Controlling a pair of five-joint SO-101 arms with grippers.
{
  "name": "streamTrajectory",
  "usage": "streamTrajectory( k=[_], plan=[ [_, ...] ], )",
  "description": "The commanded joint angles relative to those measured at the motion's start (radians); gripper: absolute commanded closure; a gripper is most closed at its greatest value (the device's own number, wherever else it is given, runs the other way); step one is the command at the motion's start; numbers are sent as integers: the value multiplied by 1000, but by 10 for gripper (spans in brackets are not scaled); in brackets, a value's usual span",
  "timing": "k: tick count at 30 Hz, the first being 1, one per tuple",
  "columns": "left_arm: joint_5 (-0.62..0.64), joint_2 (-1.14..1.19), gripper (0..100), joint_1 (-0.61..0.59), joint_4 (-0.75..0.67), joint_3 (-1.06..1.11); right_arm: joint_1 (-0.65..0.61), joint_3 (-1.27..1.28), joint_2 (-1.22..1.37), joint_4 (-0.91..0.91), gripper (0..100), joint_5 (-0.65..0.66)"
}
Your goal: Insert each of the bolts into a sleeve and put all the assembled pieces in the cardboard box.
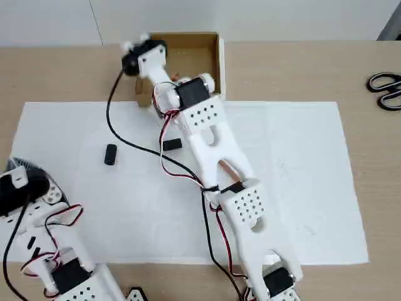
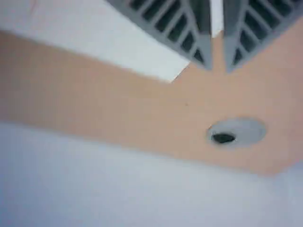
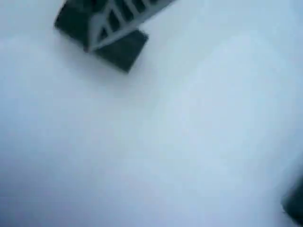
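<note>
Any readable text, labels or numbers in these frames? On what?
None can be read.
Brown cardboard box: no print visible.
Black servo housing on the white arm: any label is too small to tell.
White paper sheet, black-handled scissors: no marks.

**Two black pieces on the sheet, box at the far edge**

The cardboard box (image 1: 210, 53) is brown and open-topped. It stands left of centre at the far side, touching the far edge of the white sheet (image 1: 301, 175), and much of its inside is hidden. A short black cylinder (image 1: 111, 154) with rounded ends lies flat on the left part of the sheet, pointing near to far. A second black piece (image 1: 171, 145) lies to its right, turned left to right, nearer the box, well apart from the cylinder.
</note>
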Motion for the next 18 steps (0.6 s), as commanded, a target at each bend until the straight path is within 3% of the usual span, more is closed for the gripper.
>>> streamTrajectory(
  k=[1,4,9,18],
  plan=[
    [-2,-14,994,-17,15,-5,-2,63,-81,12,797,3],
    [-2,-15,994,-17,15,-7,-5,61,-79,5,797,-32],
    [0,-15,994,-17,18,-7,-7,63,-79,8,797,-222],
    [0,-15,994,-18,18,-8,-50,141,-77,10,797,-230]
  ],
)
